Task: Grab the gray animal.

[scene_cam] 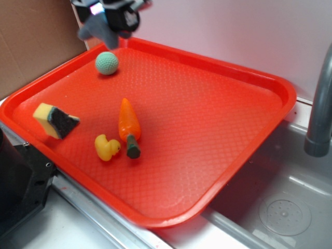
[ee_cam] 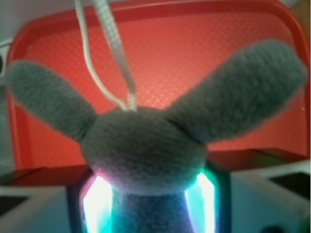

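1. End effector [scene_cam: 106, 23] is clamped on the gray animal [ee_cam: 146, 145], holding it up in the air over the red tray's [scene_cam: 218, 78] far left corner.
2. Green ball [scene_cam: 107, 63] sits right below; duck [scene_cam: 106, 147], carrot [scene_cam: 128, 124], sponge [scene_cam: 55, 120] nearer.

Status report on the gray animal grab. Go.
Gripper shut on the gray animal, lifted above the red tray's far corner. Green ball sits just below. Nothing in the way.
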`<control>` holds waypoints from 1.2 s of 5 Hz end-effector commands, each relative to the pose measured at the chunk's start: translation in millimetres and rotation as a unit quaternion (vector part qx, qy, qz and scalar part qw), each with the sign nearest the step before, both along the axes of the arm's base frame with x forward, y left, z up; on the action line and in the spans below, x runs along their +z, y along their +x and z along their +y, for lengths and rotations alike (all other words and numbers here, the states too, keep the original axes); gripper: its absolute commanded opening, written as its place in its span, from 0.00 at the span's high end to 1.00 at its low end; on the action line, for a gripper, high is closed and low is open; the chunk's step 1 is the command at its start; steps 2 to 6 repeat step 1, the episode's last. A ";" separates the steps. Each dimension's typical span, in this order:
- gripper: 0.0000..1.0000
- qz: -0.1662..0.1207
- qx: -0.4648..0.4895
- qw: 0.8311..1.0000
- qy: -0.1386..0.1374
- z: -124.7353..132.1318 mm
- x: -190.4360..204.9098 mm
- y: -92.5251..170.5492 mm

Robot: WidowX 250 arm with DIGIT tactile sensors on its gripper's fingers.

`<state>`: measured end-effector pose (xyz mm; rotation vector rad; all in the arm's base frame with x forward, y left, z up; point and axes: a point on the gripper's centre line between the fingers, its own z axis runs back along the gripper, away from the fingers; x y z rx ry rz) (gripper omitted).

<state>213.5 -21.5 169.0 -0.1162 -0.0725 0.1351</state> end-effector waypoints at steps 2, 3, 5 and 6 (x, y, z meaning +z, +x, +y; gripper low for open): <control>1.00 -0.013 0.030 0.999 -0.017 12.2 1.5 -2.9; 1.00 -0.013 0.030 0.999 -0.017 12.2 1.5 -2.9; 1.00 -0.013 0.030 0.999 -0.017 12.2 1.5 -2.9; 1.00 -0.013 0.030 0.999 -0.017 12.2 1.5 -2.9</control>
